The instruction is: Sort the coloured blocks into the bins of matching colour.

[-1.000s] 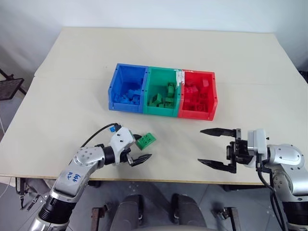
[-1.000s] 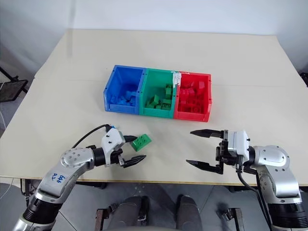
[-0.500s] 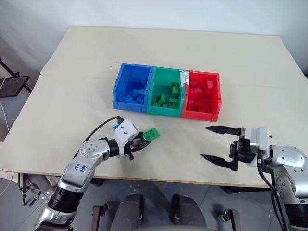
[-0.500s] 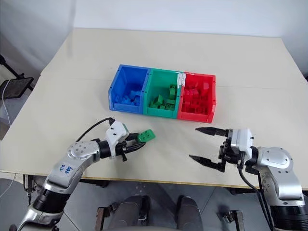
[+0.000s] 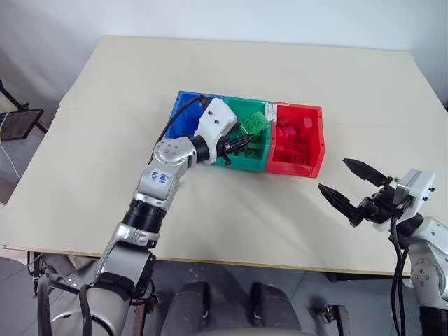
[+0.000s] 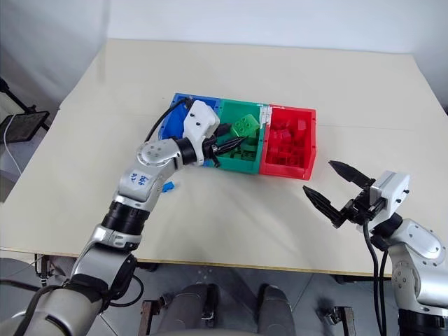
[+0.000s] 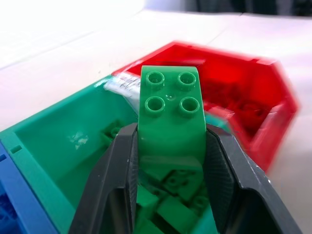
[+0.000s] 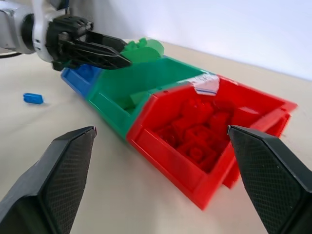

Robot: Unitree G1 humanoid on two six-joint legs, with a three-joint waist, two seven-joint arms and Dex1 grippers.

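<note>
My left gripper (image 5: 240,143) is shut on a green block (image 5: 253,123), held level above the green bin (image 5: 241,164), the middle one of three joined bins. In the left wrist view the green block (image 7: 169,112) sits studs-up between the two fingers (image 7: 117,165). The blue bin (image 5: 183,112) stands on the left and the red bin (image 5: 297,166) on the right; each holds several blocks of its own colour. A tiny blue block (image 6: 167,186) lies on the table beside my left forearm. My right gripper (image 5: 334,175) stands open and empty above the table, right of the bins.
The beige table (image 5: 84,175) has bare surface all round the bins, and its front edge (image 5: 231,260) runs close below my arms. My left arm (image 5: 157,182) stretches across the table's left half towards the bins.
My left gripper has shut on the green block, lifted it off the table and carried it forward over the green bin. My right gripper has swung outward to the right, still open.
</note>
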